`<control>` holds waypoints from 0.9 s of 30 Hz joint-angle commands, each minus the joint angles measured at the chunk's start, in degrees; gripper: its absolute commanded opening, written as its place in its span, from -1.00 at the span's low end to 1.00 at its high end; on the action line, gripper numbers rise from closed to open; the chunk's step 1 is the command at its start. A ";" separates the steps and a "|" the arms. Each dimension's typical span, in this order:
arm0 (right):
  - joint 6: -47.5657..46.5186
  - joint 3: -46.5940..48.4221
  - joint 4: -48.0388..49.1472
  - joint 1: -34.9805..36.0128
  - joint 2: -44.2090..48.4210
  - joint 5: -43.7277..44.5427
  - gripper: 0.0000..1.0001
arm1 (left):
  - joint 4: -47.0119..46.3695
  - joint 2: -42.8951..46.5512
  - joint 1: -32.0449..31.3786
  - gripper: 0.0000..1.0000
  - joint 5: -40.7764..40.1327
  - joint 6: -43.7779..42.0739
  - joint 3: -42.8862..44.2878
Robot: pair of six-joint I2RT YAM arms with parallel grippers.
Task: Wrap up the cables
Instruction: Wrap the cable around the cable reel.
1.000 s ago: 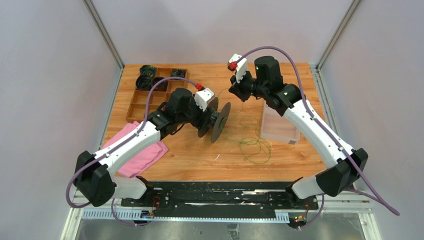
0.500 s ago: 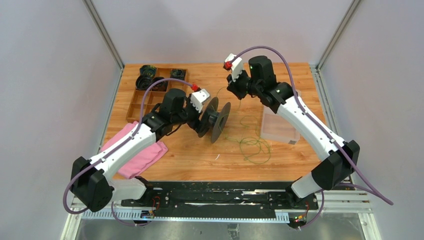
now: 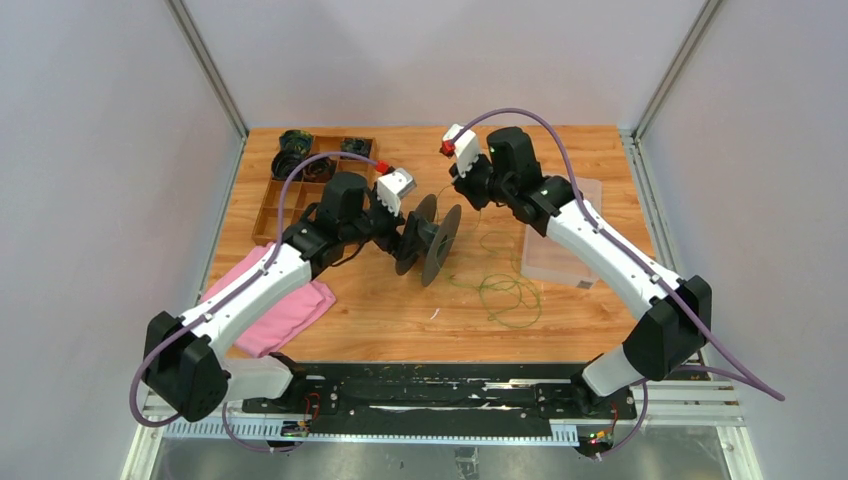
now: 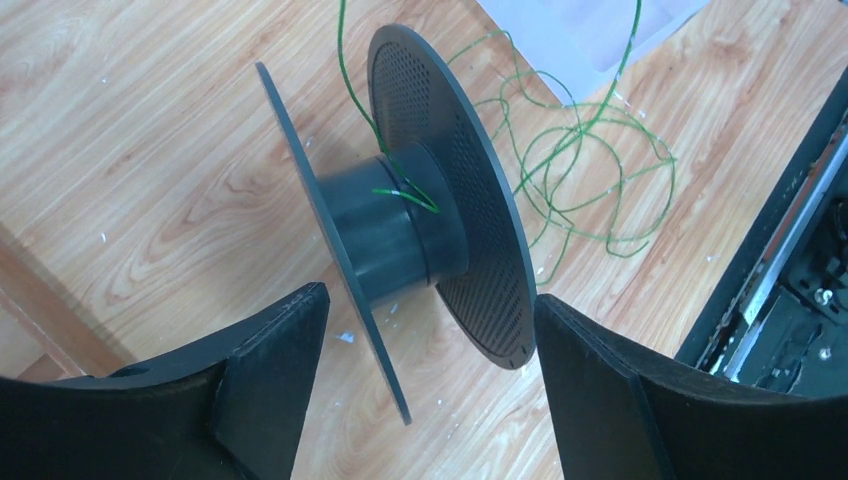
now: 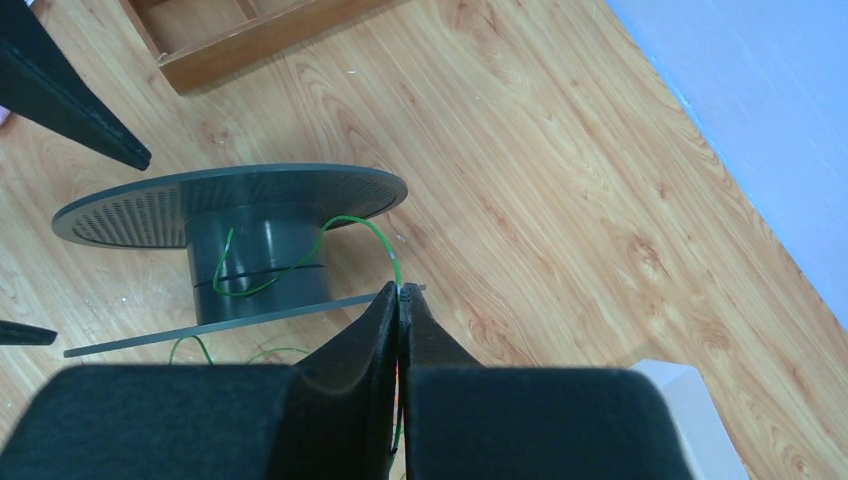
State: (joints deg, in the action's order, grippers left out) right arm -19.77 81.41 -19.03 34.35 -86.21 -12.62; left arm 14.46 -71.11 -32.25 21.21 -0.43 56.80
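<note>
My right gripper (image 5: 401,300) pinches the thin green wire (image 5: 380,238), which runs to the spool (image 4: 400,225) core and trails in loose loops (image 3: 505,290) on the table (image 3: 600,310). My left gripper (image 4: 430,350) stands spread around the spool.

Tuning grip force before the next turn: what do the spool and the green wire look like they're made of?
Spool: likely moulded plastic; matte dark grey, thin flanges, one perforated with fine holes. Green wire: thread-thin, lying in loose springy loops, perhaps coated wire or filament; its core cannot be told. The right claw pinches it shut.
</note>
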 commanded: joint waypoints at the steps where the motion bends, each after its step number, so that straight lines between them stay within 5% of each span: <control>1: -0.09 -1.05 2.63 1.28 0.72 1.69 -0.99 | -3.27 -1.76 0.35 0.60 -2.39 5.24 2.34; 16: 4.19 -1.26 3.17 2.50 -0.91 2.15 -0.99 | -10.34 -4.12 0.35 0.60 -7.69 14.69 -0.66; 27: 4.61 -0.24 2.60 3.17 -2.79 2.55 -0.99 | -10.35 -4.93 0.30 0.37 -11.14 15.02 -0.90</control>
State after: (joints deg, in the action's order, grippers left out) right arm -16.14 80.71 -17.26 36.40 -87.99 -10.92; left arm 6.04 -75.40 -32.25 11.57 14.17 56.53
